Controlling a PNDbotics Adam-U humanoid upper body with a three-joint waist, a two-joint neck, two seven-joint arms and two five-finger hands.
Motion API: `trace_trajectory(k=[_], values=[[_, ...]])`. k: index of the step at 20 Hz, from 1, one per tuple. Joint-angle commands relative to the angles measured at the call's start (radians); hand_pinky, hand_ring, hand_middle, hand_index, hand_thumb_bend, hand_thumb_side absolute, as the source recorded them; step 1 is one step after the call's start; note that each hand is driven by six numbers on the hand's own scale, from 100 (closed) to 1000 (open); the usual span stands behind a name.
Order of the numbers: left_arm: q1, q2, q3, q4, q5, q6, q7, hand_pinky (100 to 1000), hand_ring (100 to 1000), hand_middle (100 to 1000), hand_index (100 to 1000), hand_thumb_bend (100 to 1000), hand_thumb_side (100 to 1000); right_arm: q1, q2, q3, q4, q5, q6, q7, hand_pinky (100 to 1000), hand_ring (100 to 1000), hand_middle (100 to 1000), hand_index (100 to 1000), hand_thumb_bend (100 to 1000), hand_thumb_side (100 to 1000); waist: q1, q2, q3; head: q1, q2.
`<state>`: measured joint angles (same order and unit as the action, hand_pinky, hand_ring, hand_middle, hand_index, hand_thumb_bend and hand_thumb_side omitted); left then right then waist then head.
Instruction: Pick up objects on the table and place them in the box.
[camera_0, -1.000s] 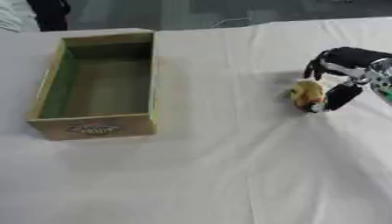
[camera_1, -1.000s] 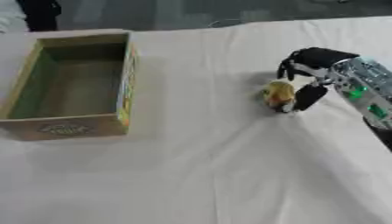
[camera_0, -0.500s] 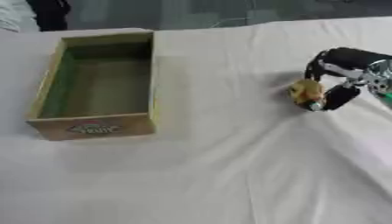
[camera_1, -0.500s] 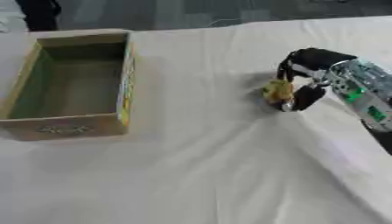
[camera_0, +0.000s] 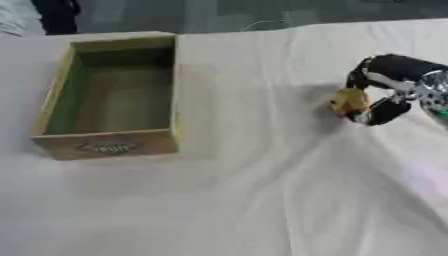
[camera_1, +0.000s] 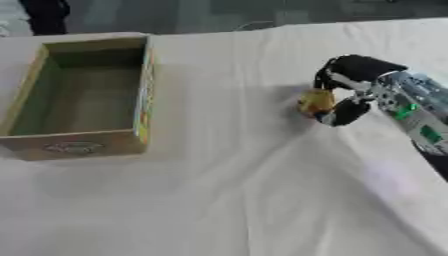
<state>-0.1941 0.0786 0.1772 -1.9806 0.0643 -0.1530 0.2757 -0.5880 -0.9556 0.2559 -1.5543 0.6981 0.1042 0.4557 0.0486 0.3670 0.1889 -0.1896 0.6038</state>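
Gripping upright yellow object (camera_1: 315, 101), robot hand (camera_1: 350, 87)

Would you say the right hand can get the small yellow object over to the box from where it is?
Probably yes: the right hand is curled round the yellow object, and only bare cloth lies between it and the open box.

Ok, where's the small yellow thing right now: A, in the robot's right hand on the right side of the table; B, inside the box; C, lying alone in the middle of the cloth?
A: the right hand is curled round the yellow thing, far from the box.
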Motion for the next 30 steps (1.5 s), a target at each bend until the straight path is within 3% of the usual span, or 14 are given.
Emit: trace_trajectory(k=[1, 11, 19, 22, 30], values=[[-0.007, 0.012, 0.003, -0.019, -0.005, 0.0, -0.005, 452, 508, 493, 800, 100, 971, -0.007, -0.044, -0.026, -0.038, -0.015, 0.015, -0.004, 719, 659, 511, 642, 138, 112, -0.004, -0.021, -0.003, 0.003, -0.011], [-0.008, 0.016, 0.004, -0.019, -0.003, 0.001, -0.005, 453, 509, 494, 800, 100, 971, -0.018, -0.05, -0.054, -0.105, -0.034, 0.055, -0.022, 715, 628, 489, 618, 100, 100, -0.011, -0.033, -0.006, 0.006, -0.013], [-0.005, 0.02, 0.002, -0.019, -0.001, 0.003, -0.007, 453, 510, 494, 799, 100, 971, -0.111, -0.042, -0.057, -0.156, -0.053, 0.05, -0.032, 716, 617, 483, 607, 100, 100, -0.018, -0.044, 0.0, -0.004, -0.008], [-0.003, 0.019, -0.002, -0.019, 0.002, 0.007, -0.01, 453, 510, 494, 799, 100, 972, -0.186, -0.002, -0.037, -0.152, -0.055, 0.041, -0.019, 718, 608, 478, 601, 100, 100, -0.019, -0.05, 0.005, -0.014, -0.005], [0.001, 0.019, -0.01, -0.019, 0.008, 0.009, -0.019, 453, 510, 494, 799, 100, 971, -0.428, 0.19, 0.007, -0.043, -0.013, 0.017, 0.021, 722, 594, 471, 595, 100, 100, -0.023, -0.057, 0.036, -0.058, 0.008]])
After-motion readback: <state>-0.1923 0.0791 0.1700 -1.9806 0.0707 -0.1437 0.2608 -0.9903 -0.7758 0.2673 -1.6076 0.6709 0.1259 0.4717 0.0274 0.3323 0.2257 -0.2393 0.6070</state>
